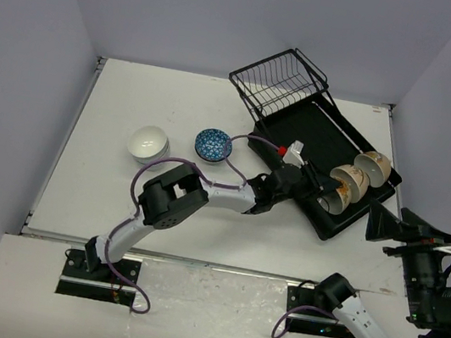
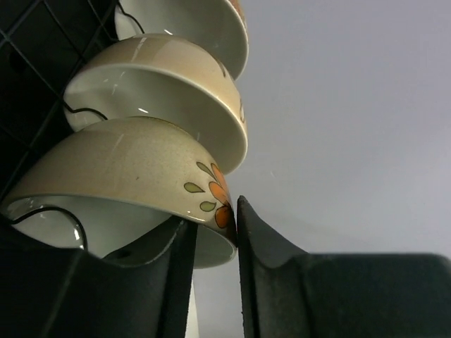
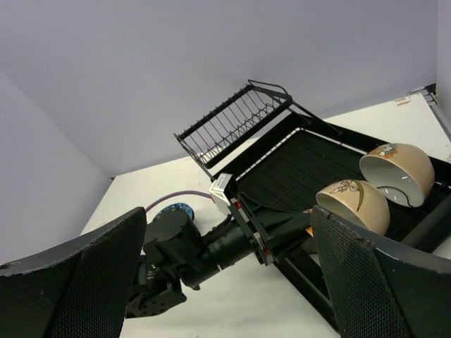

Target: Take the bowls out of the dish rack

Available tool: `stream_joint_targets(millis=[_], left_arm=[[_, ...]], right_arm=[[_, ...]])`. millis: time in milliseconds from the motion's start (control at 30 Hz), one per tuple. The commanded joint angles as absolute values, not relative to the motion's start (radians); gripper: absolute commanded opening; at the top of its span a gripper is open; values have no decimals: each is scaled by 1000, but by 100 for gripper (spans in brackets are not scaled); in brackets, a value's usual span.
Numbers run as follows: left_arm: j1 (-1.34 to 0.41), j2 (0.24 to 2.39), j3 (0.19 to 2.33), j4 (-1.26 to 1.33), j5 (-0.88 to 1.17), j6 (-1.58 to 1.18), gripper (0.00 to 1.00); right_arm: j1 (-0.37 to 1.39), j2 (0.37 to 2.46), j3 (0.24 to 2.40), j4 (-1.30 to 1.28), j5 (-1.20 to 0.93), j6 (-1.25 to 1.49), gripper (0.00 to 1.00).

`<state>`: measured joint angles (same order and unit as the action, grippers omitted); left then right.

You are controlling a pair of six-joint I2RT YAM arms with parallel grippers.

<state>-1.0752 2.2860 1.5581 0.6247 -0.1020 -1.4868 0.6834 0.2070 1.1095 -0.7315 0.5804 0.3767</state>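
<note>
The black dish rack (image 1: 321,137) lies at the right, its wire basket (image 1: 278,79) at the far end. Three cream bowls stand on edge at its near right end: (image 1: 374,165), (image 1: 351,179) and the nearest (image 1: 334,197). My left gripper (image 1: 322,187) is shut on the rim of that nearest bowl (image 2: 127,169), which has an orange flower; one finger (image 2: 151,267) is inside it and the other (image 2: 264,246) outside. My right gripper (image 1: 380,223) is open and empty, raised to the right of the rack. A blue-patterned bowl (image 1: 213,144) and stacked white bowls (image 1: 148,142) sit on the table.
The right wrist view shows the left arm (image 3: 204,246) reaching across the rack's near edge (image 3: 317,274), with two cream bowls (image 3: 352,201) (image 3: 398,169) behind it. Grey walls enclose the white table (image 1: 118,195) on three sides.
</note>
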Motion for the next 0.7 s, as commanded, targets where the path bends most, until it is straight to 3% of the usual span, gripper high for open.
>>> stream_joint_targets(millis=[0,100,233,400,667], left_arm=[[-1071,2313,1617,673,-98,-1500,27],[-1071,2318,1631,678,-94,-1506,19],[-1071,2315,1629,678,-92,-1511,0],[-1072,2289,1582,718,-87,-1522,0],[-1068,2318,1536,994,-51,-1548,0]], right_arm=[[684,198,1108,-707,558,362,99],[686,192,1108,-707,554,360,99],[686,180,1106,-709,560,359,99],[686,175,1106,-704,560,357,99],[686,189,1108,-704,542,350,99]])
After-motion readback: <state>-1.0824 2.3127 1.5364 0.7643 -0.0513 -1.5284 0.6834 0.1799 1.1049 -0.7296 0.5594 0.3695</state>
